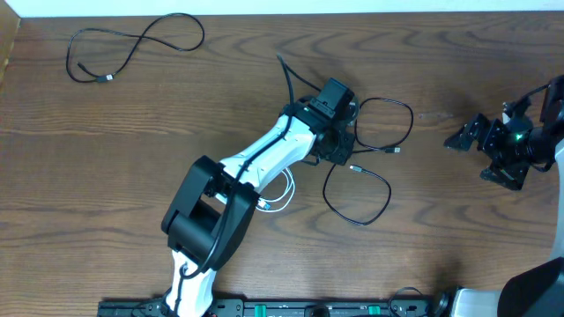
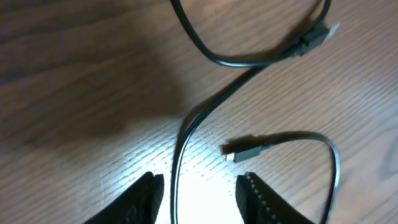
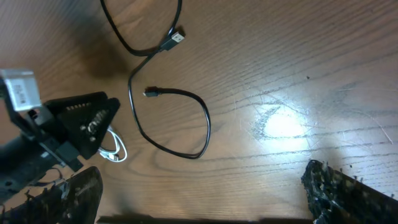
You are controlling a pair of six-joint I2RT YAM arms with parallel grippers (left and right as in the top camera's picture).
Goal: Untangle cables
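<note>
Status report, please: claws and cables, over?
Left gripper open, astride central black cable. Right gripper open, empty. White cable beside left arm. Second black cable separate, far corner.

Table (image 1: 106, 176), black cables (image 3: 208, 127), perhaps white coil (image 1: 280, 199)

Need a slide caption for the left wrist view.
Open left claw straddling a black cable on the wood table; USB plug and smaller plug lie ahead.
</note>
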